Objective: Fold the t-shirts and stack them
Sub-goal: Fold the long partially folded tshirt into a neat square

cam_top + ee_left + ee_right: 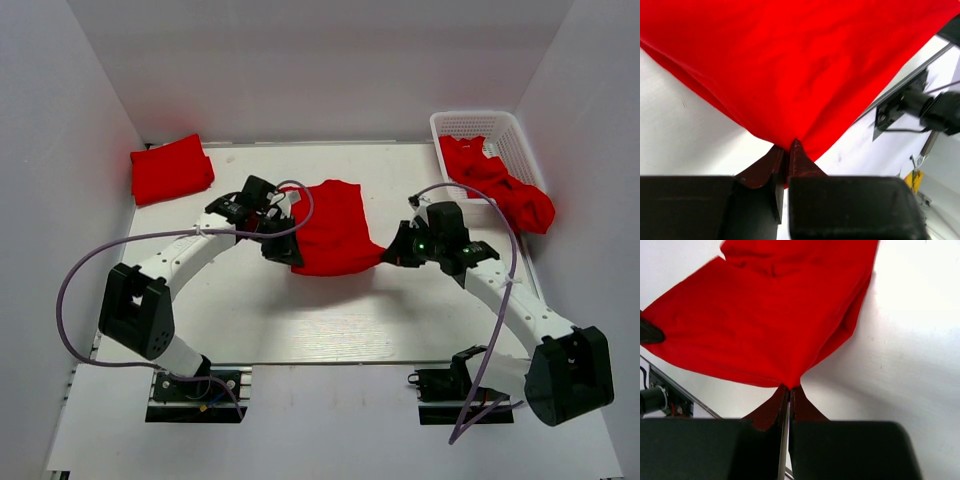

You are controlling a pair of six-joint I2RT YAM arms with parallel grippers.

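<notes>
A white tabletop [330, 320] walled in white carries two robot arms, the left arm [190, 255] and the right arm [510, 300], both reaching in toward its middle. Between them lies a red t-shirt [335, 235], partly folded. Its far part spreads on the tabletop and its near edge runs in a curve from one hand to the other.

At the far right corner stands a white lattice basket [520, 135]. A heap of red t-shirts [500, 185] fills its near end and spills over the near rim onto the tabletop. In the far left corner a folded red t-shirt [170, 170] rests by itself, well apart from the arms.

The left hand [788, 150] is clamped on the near left corner of the middle t-shirt, with the cloth pinched between its dark fingers. The right hand [789, 390] is pressed together on the near right corner of that t-shirt, and the fabric fans out from its tips.
</notes>
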